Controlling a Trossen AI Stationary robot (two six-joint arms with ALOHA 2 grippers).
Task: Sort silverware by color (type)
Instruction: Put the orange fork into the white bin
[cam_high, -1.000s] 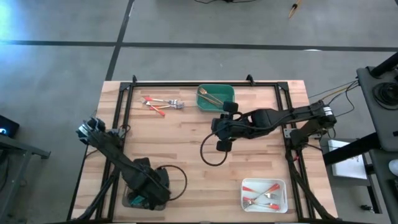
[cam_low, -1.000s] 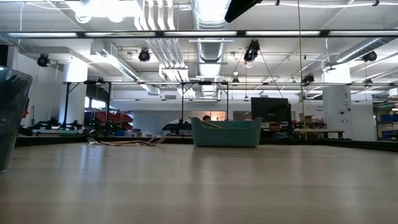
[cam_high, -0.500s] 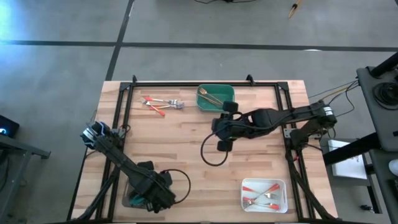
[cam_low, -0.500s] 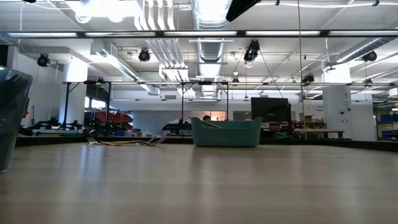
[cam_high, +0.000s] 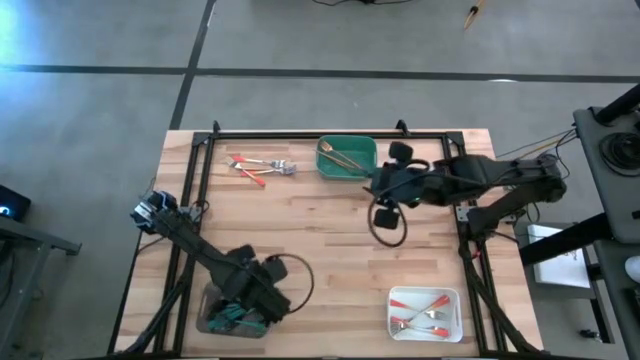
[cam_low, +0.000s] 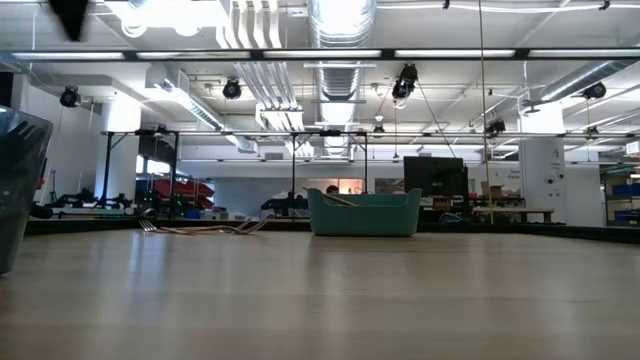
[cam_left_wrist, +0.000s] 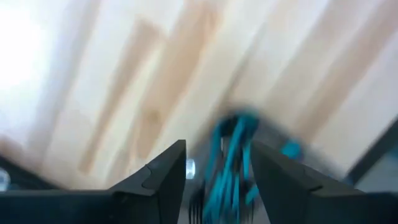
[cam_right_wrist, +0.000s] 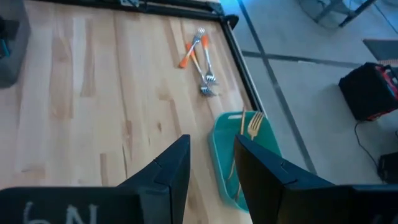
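Teal-handled silverware (cam_high: 234, 315) lies in the grey tray (cam_high: 206, 322) at the table's near left. My left gripper (cam_high: 258, 298) points down over the tray's right part, open, with the blurred teal handles (cam_left_wrist: 231, 163) showing below the gap between its fingers. A few red-handled pieces (cam_high: 260, 167) lie on the bare table at the far left. Gold forks (cam_right_wrist: 252, 127) rest in the green tray (cam_high: 347, 157). My right gripper (cam_high: 374, 186) hangs open just right of that tray, raised off the table, holding nothing.
A white tray (cam_high: 425, 312) with red-handled silverware sits at the near right. A black frame rail (cam_high: 330, 135) runs along the far edge and down both sides. A black cable loop (cam_high: 388, 225) hangs under my right arm. Bare wood lies at mid-table.
My right gripper has drawn back from mid-table toward the right and far edges and has risen, its cable loop going with it. My left gripper has shifted toward the table's right edge above the grey tray, where more of the teal silverware now shows.
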